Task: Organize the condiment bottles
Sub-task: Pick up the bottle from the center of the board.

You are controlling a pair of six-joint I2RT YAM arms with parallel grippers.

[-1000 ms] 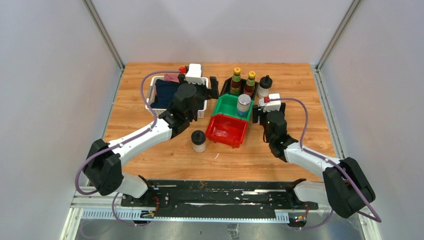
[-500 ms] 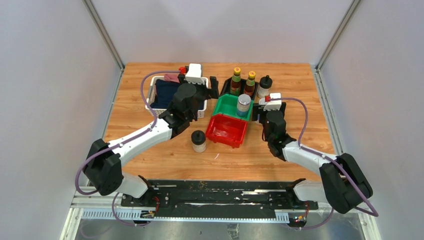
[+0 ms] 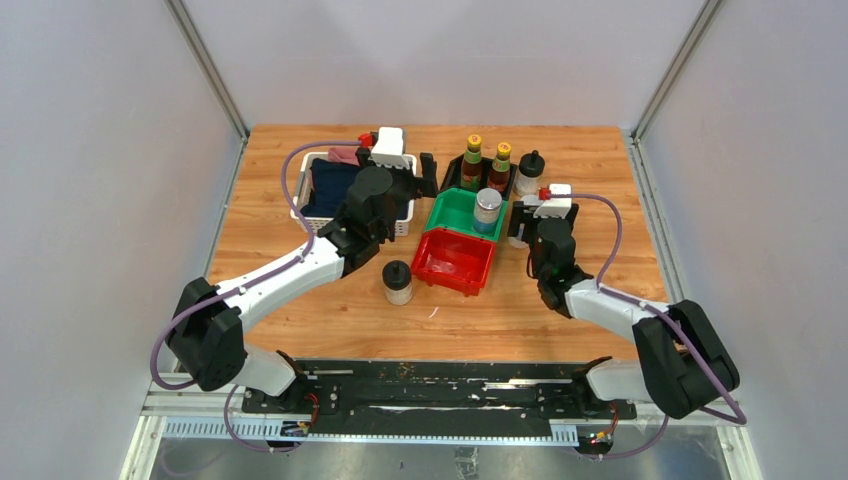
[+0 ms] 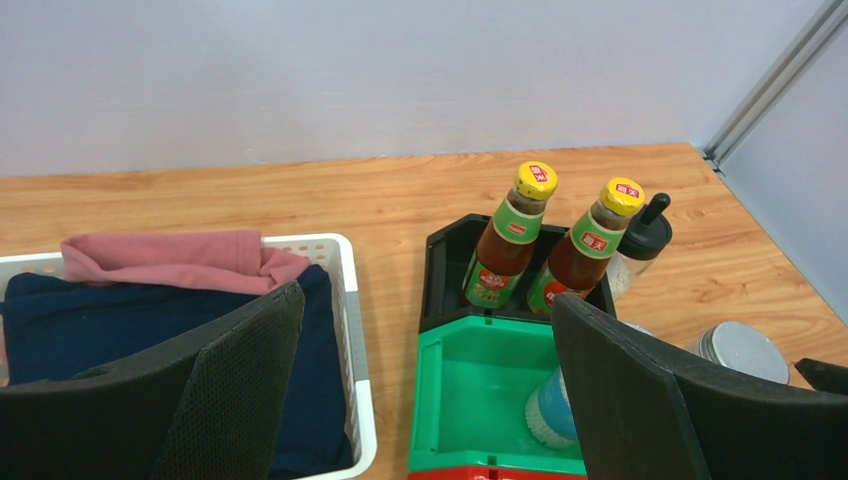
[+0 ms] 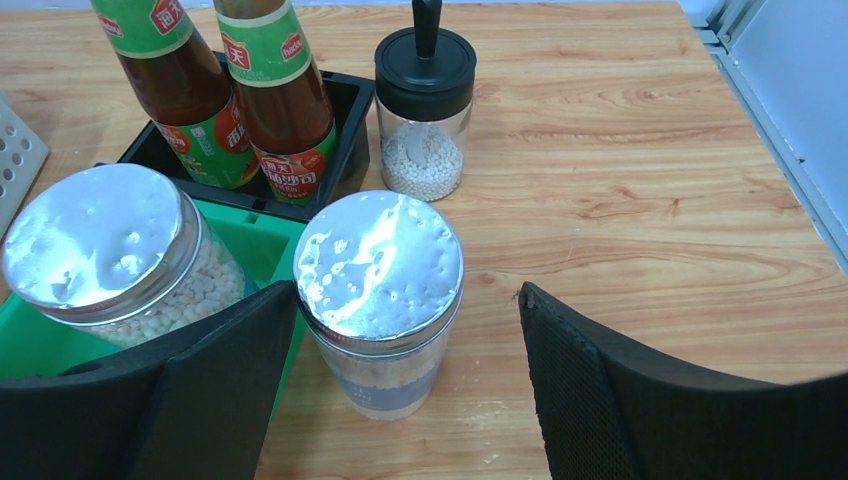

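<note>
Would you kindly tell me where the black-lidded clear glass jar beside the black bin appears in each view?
Top external: the black-lidded jar stands far centre-right, just right of the black plastic bin.
Left wrist: the jar, right of centre, partly behind the right-hand yellow-capped sauce bottle.
Right wrist: the jar, top centre, on bare wood.
Shared landmark: the black bin, directly left of the jar in every view.

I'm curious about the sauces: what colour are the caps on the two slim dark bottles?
Yellow. The caps show best in the left wrist view.
</note>
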